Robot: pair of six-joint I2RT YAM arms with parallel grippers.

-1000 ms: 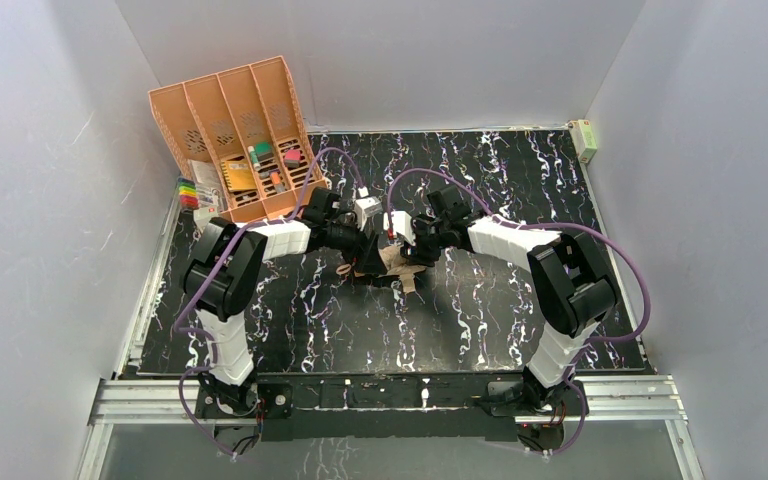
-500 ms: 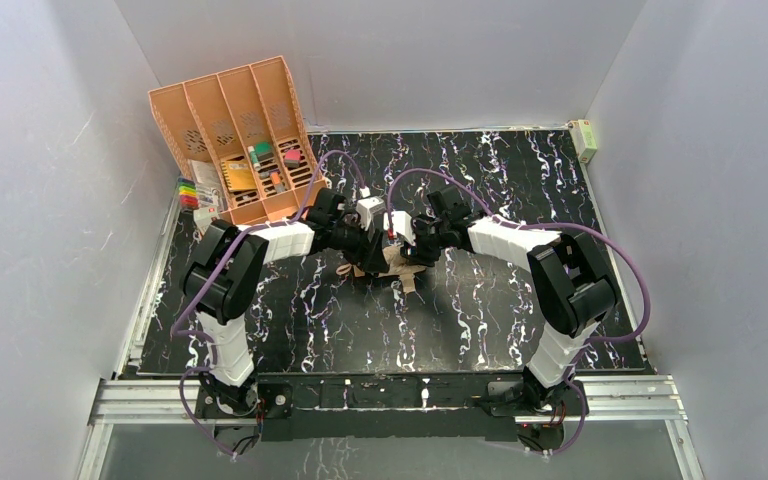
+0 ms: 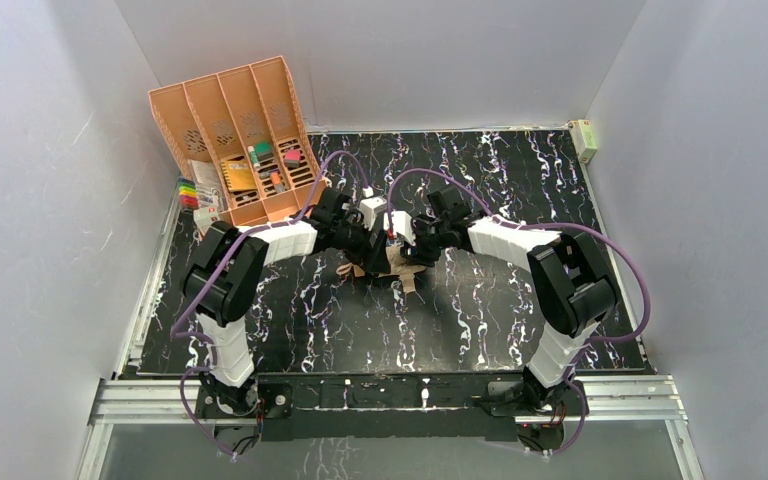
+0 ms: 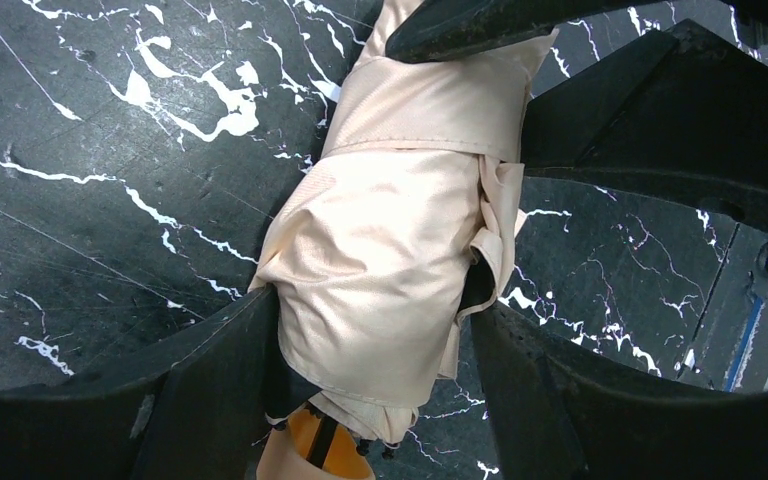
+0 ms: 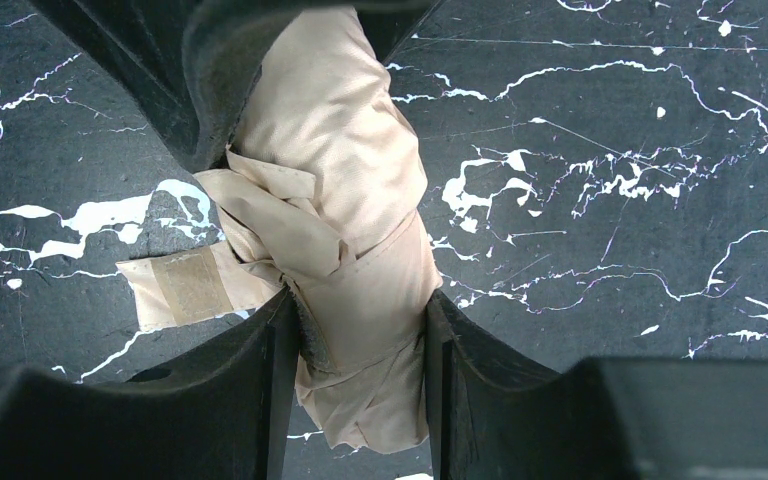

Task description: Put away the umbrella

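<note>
Lying collapsed at the middle of the bench (image 3: 520, 180), umbrella (image 3: 388, 262): canopy bunched, strap (image 5: 192, 285) tab loose and unfastened alongside. Left hand (image 4: 375, 330) part open around the thicker end; right hand (image 5: 360, 330) pinched on the narrower part. Judged stage: bundling part-done, fastening and stowing outstanding. Nearby: slotted orange organizer (image 3: 235, 135), far left, part-filled, well apart; coloured items (image 3: 188, 192) beside it; small pale box (image 3: 586, 140), far right corner. Likely hindrance: both hands crowded over one short bundle.
</note>
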